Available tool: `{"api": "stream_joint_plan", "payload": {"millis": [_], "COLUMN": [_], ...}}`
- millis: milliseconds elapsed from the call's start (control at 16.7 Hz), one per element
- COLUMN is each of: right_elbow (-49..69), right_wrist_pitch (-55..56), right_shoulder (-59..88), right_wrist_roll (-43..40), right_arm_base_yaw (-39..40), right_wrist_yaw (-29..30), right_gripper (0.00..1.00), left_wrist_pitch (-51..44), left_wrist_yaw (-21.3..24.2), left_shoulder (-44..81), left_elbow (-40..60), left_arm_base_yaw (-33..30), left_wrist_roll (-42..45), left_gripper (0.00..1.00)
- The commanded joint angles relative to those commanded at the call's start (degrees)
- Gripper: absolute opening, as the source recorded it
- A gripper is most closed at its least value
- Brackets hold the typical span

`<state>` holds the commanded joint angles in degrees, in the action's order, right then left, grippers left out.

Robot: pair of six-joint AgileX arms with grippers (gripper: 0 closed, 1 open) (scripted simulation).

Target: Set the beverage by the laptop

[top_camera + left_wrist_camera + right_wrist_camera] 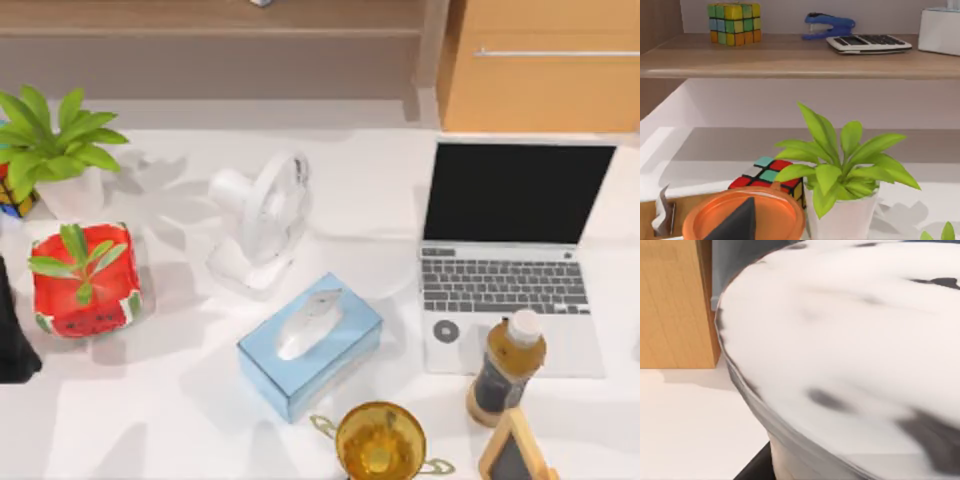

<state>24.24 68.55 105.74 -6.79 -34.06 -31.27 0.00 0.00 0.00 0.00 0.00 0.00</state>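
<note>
The laptop [500, 285] lies open on the right half of the table, its black screen facing the front. The beverage [507, 368], a small amber bottle with a white cap and dark label, stands upright at the front edge of the laptop's palm rest, with nothing holding it. My left arm [14, 335] is a dark shape parked at the table's left edge. Its wrist view looks over an orange lid [742, 215] toward a potted plant [840, 175]. The right wrist view sits close against a white speckled round surface [850, 340].
A white desk fan [262, 215] and a blue tissue box [310, 345] occupy the middle. A golden trophy [380, 440] and a small chalkboard [515, 450] stand at the front, close to the bottle. Two potted plants [82, 280] are at the left. A wooden cabinet [540, 70] is behind the laptop.
</note>
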Motion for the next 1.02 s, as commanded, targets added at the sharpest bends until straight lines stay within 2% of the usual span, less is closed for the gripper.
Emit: {"api": "stream_joint_plan", "payload": {"millis": [480, 1020], "right_elbow": [1.71, -2.63], "right_wrist_pitch": [1.64, -2.88], "right_shoulder": [-4.73, -18.11], "right_wrist_roll": [0.12, 1.59], "right_arm_base_yaw": [2.61, 14.77], "right_wrist_yaw": [1.73, 12.44], "right_gripper": [0.00, 0.00], "left_wrist_pitch": [0.00, 0.00], "left_wrist_yaw": [0.00, 0.00], "left_shoulder": [0.00, 0.00], "left_elbow": [0.00, 0.00], "left_arm_base_yaw": [0.00, 0.00], "left_wrist_roll": [0.00, 0.00], "left_gripper": [1.00, 1.00]}}
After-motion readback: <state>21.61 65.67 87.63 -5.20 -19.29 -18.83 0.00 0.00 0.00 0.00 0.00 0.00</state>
